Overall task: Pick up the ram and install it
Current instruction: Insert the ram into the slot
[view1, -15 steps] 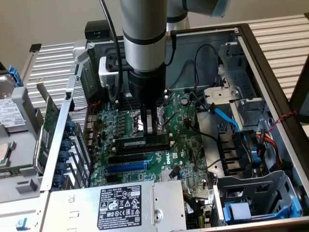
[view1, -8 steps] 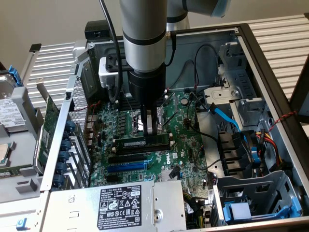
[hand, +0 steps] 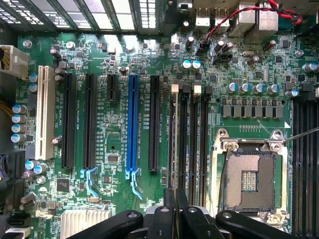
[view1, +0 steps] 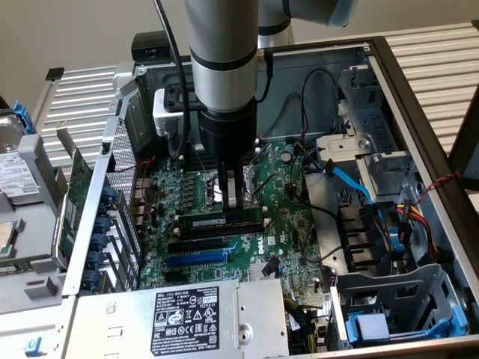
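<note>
Soft, even light from above fills the exterior view: the open computer case (view1: 389, 82) is bright at lower left, while the robot arm (view1: 222, 60) dims the motherboard (view1: 224, 202) at centre. In the wrist view, white glare blows out the vent slots (hand: 112, 12), the socket frame (hand: 249, 149) gleams, and the gripper (hand: 175, 196) is a dark silhouette.

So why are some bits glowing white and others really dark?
Wrist view: light through the case's vent slots washes them out white, while the claw, shut on the ram, is a dark shape. Exterior view: the arm glints silver and shades the motherboard beneath it.
</note>
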Available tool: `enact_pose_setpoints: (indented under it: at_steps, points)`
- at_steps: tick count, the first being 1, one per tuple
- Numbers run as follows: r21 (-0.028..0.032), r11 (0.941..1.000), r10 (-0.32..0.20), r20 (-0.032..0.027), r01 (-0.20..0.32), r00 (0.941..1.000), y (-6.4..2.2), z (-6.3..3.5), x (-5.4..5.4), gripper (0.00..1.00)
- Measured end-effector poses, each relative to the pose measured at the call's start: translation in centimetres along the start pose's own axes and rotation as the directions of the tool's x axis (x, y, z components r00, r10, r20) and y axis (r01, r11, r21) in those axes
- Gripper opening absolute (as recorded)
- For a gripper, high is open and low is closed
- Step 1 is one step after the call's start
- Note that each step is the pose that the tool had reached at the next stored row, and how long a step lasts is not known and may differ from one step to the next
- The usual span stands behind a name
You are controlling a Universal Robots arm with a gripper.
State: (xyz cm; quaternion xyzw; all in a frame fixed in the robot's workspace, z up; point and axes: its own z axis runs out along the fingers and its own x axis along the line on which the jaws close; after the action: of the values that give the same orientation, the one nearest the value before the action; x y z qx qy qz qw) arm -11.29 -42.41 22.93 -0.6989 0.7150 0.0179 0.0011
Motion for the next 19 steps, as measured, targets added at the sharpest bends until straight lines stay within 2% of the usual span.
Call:
enact_pose_setpoints:
  at_steps: [6,12,19]
  points:
    - [0.0005,1.0000,0.007,0.0003,-0.007,1.0000,0.01,0.01,0.00,0.13]
    - [-0.0047,0.9999,0.016,0.0003,-0.016,0.9999,0.01,0.00,0.00,0.13]
    - [-0.0049,0.9998,0.020,0.0003,-0.020,0.9998,0.01,0.00,0.00,0.13]
